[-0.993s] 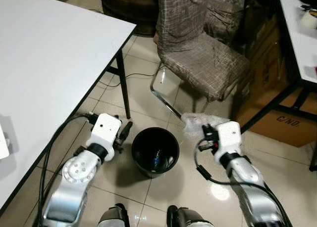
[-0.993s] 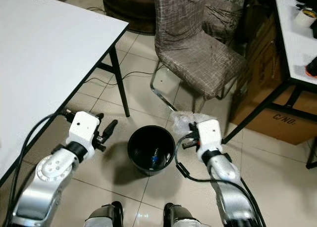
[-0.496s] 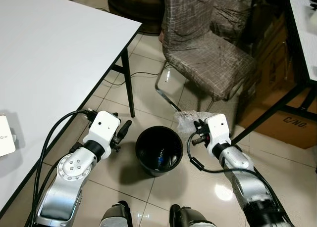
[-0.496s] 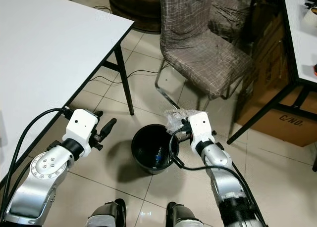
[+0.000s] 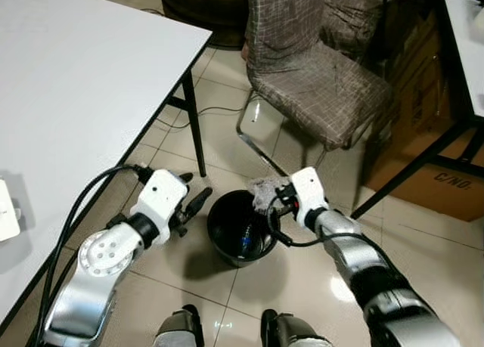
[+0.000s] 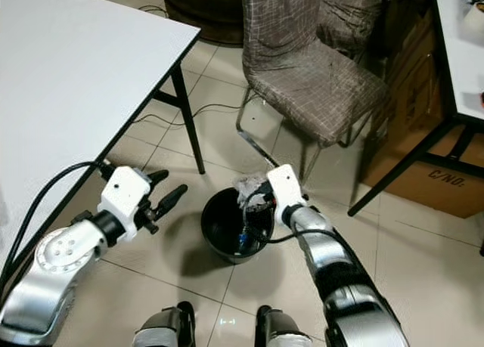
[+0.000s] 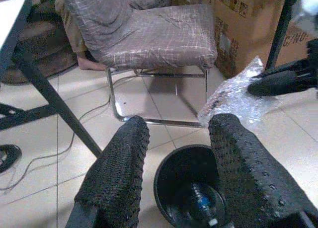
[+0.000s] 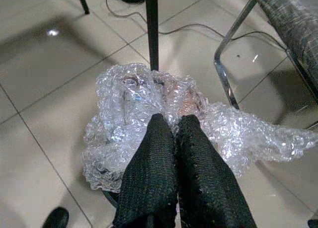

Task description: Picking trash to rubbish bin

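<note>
- Bubble wrap (image 8: 149, 114): crumpled clear sheet, held in the air well above the rubbish bin (image 6: 227, 224), on its chair side, not yet inside
- Likely almost weightless, soft and springy; crushes flat under the pads, so no fragility worry, though the plastic film looks slick and could cling to a finger on release
- Best taken by a bunched fold near the middle, as now, rather than by a loose edge that would tear free or trail outside the bin
- Right gripper (image 8: 174, 138): black fingers pressed together, pinching a fold of the wrap high above the bin's rim
- Judged ready for a short push further over the opening before letting go, since part of the sheet spreads beyond the rim
- Rubbish bin: black, round, open, standing on the tiled floor (image 5: 227, 128), with some small items already at its bottom
- Left gripper (image 7: 174, 173): fingers spread wide, holding nothing, hovering just beside the bin on the table side
- Chair (image 5: 318, 82) with checked grey cover beyond the bin; white table (image 5: 76, 82) off to the bin's left
</note>
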`<state>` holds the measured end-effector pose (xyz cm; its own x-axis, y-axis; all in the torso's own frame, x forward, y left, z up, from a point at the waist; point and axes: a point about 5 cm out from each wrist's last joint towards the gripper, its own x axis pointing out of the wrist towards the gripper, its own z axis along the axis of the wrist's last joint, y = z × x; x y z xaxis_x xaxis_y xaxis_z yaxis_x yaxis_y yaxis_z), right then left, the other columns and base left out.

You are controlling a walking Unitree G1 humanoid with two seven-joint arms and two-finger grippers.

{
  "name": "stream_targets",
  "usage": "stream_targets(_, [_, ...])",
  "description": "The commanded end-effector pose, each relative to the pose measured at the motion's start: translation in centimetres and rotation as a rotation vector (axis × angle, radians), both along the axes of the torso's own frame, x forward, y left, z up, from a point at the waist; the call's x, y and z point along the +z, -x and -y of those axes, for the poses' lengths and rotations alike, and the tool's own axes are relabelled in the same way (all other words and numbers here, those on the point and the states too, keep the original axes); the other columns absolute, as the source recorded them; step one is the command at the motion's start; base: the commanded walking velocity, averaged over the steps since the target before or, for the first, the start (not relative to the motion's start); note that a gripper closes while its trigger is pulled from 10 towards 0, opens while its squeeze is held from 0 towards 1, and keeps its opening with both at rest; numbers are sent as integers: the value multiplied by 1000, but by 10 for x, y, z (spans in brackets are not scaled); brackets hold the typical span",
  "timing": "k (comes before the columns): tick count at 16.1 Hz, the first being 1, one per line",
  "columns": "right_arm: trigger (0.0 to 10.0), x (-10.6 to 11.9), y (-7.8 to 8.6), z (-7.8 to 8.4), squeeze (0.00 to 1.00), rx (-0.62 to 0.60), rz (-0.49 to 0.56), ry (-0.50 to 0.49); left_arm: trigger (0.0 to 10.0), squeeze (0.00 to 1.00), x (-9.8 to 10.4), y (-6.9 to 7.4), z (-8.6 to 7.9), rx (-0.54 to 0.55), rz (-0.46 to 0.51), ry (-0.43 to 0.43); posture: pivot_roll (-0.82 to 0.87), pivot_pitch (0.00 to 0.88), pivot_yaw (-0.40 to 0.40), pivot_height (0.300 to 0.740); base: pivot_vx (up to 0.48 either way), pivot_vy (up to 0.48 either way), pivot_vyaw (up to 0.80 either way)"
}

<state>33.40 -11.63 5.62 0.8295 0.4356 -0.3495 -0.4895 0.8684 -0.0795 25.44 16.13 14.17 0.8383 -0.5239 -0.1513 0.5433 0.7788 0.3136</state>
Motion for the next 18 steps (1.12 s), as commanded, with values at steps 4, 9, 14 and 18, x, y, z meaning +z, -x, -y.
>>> stream_targets(4, [10000, -4, -4, -3, 0, 12, -36, 4, 10000, 0, -1, 11, 1, -61, -46, 3, 48, 219, -40, 740, 0, 0, 0])
stream_targets(9, [10000, 14, -16, 3, 0, -44, 61, -42, 10000, 0, 1, 11, 4, -66, -54, 10, 56, 213, -35, 740, 0, 0, 0])
stream_targets(14, [10000, 3, -8, 8, 0, -17, 36, -56, 10000, 0, -42, 5, -12, -30, -247, -235, 44, 209, -31, 740, 0, 0, 0])
stream_targets(18, [10000, 2, -7, 7, 0, -3, 20, -75, 10000, 0, -59, 9, -4, -39, -341, -237, 45, 204, -21, 740, 0, 0, 0])
